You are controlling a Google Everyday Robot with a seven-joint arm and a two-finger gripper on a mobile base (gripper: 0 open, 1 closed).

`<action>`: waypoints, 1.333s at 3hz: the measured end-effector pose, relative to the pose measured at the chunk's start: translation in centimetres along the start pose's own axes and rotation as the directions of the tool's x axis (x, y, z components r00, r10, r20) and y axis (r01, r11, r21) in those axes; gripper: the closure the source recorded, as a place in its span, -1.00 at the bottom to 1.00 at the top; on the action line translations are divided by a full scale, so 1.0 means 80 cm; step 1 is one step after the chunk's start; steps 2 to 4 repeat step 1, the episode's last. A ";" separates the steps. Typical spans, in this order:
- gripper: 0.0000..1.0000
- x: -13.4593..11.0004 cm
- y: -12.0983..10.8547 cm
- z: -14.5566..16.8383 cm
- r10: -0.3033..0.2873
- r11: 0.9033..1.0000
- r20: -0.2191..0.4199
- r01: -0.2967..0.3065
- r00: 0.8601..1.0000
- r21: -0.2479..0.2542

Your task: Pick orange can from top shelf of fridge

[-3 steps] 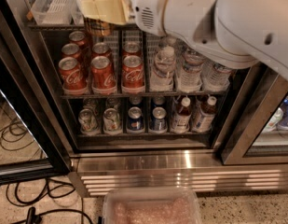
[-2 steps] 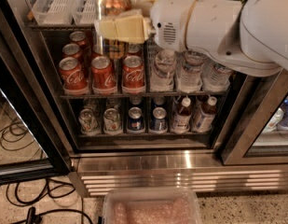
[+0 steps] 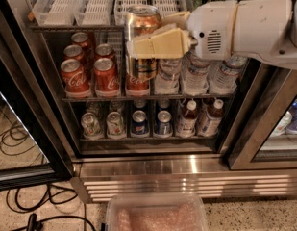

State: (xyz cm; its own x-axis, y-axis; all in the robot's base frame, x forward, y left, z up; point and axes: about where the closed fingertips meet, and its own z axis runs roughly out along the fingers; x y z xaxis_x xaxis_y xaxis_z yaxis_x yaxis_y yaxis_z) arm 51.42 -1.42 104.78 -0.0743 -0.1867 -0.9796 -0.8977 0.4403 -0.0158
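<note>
The orange can (image 3: 142, 40) is a tall copper can with a silver rim and dark lower band. It hangs upright in front of the fridge (image 3: 138, 167), across the front edge of the top shelf (image 3: 105, 4). My gripper (image 3: 157, 35) is shut on the orange can, its cream-coloured fingers (image 3: 160, 43) clamped across the can's middle from the right. The white arm (image 3: 249, 25) reaches in from the right. The top shelf's white slotted lane trays show at the top edge.
Red cola cans (image 3: 92, 71) stand on the middle rack at left, water bottles (image 3: 196, 76) at right. Mixed cans and small bottles (image 3: 148, 121) fill the lower rack. A clear plastic bin (image 3: 155, 218) sits on the floor in front. Black cables (image 3: 32, 201) lie at left.
The gripper has drawn the orange can out from the top shelf, down and to the right, toward the camera. The arm has pulled back to the right.
</note>
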 end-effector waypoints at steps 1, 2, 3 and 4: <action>1.00 0.002 0.008 0.001 -0.001 1.000 -0.010 0.001 1.000 -0.021; 1.00 0.002 0.008 0.001 -0.001 1.000 -0.010 0.001 1.000 -0.021; 1.00 0.002 0.008 0.001 -0.001 1.000 -0.010 0.001 1.000 -0.021; 1.00 0.002 0.008 0.001 -0.001 1.000 -0.010 0.001 1.000 -0.021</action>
